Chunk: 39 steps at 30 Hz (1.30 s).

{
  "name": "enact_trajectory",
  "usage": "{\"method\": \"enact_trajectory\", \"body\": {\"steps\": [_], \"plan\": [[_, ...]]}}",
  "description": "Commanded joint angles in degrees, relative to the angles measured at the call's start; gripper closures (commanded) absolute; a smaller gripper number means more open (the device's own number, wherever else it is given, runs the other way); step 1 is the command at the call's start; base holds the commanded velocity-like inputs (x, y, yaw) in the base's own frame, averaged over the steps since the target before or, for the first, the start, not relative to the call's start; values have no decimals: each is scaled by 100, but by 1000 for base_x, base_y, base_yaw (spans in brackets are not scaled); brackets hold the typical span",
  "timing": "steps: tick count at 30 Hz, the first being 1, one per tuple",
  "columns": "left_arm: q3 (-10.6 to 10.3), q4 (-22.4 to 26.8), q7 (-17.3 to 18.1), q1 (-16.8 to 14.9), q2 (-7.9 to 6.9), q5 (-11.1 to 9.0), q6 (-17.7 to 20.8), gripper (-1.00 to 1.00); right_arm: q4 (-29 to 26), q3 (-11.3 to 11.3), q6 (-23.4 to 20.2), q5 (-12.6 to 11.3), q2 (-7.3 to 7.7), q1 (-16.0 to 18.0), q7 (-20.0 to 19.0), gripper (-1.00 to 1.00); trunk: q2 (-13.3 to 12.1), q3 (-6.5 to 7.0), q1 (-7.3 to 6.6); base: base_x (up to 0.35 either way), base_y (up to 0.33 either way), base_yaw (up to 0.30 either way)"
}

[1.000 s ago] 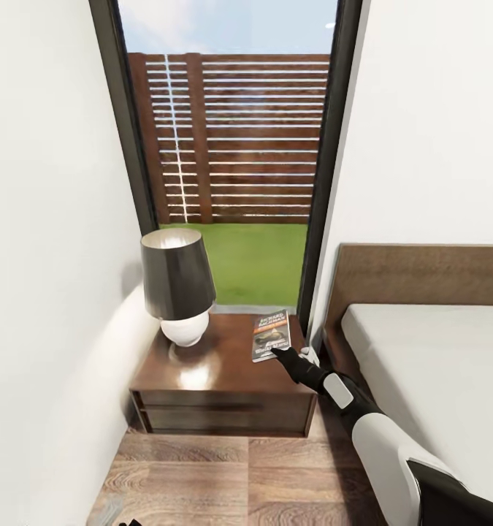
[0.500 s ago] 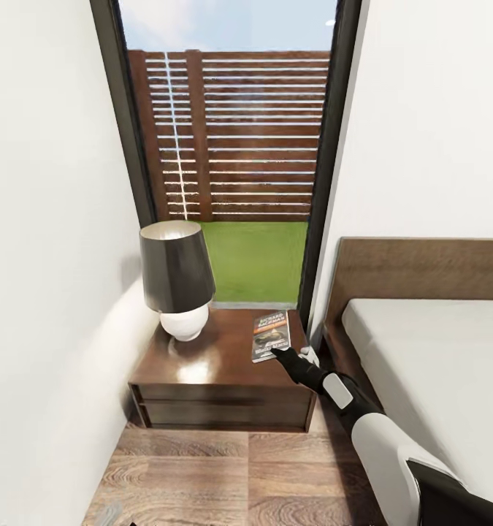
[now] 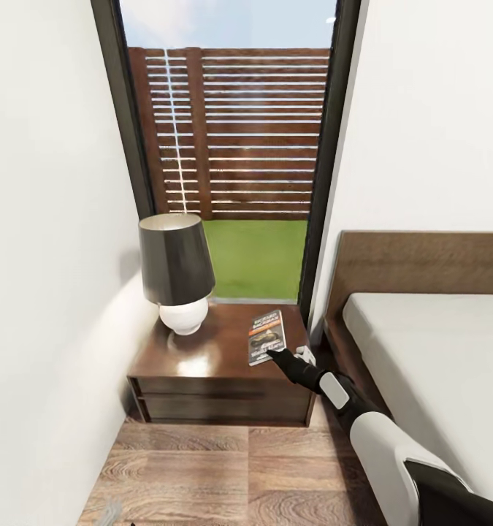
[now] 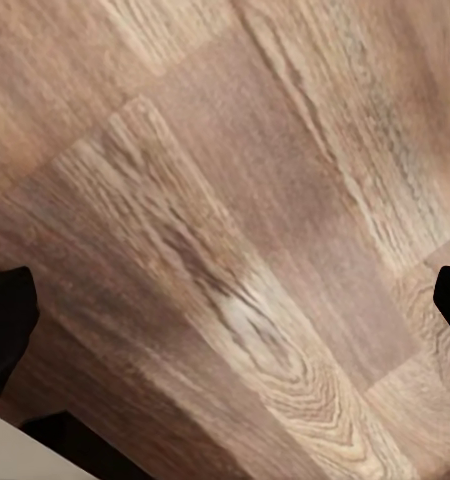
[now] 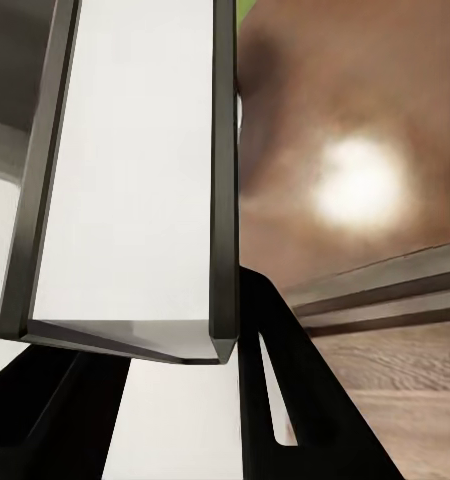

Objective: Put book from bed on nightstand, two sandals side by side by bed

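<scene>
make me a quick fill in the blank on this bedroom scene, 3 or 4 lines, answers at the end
1. The book is held above the ____.
2. The lamp beside it has a dark grey shade and a ____ round base.
3. Through the window, a slatted wooden ____ stands behind the grass.
4. The right gripper is at the book's near ____.

Answers: nightstand; white; fence; edge
</scene>
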<state>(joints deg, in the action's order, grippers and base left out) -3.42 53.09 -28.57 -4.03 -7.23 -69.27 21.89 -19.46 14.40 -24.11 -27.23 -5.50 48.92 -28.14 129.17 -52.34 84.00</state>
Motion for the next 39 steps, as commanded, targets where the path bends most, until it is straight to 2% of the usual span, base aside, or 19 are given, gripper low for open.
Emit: {"method": "enact_trajectory", "body": {"steps": [1, 35, 39], "plan": [[-18, 9, -44, -2, -6, -43, -2, -100, -5, 27, -52, -46, -4, 4, -9, 100, 44, -24, 21, 0, 0, 0], [-9, -18, -52, -4, -6, -9, -3, -100, -13, 11, -32, -48, -12, 4, 18, 100, 1407, -634, 768, 0, 0, 0], [-9, -18, -52, -4, -12, -11, -2, -100, -11, 11, -32, -47, -12, 4, 18, 100, 1408, -657, 770, 0, 0, 0]]}}
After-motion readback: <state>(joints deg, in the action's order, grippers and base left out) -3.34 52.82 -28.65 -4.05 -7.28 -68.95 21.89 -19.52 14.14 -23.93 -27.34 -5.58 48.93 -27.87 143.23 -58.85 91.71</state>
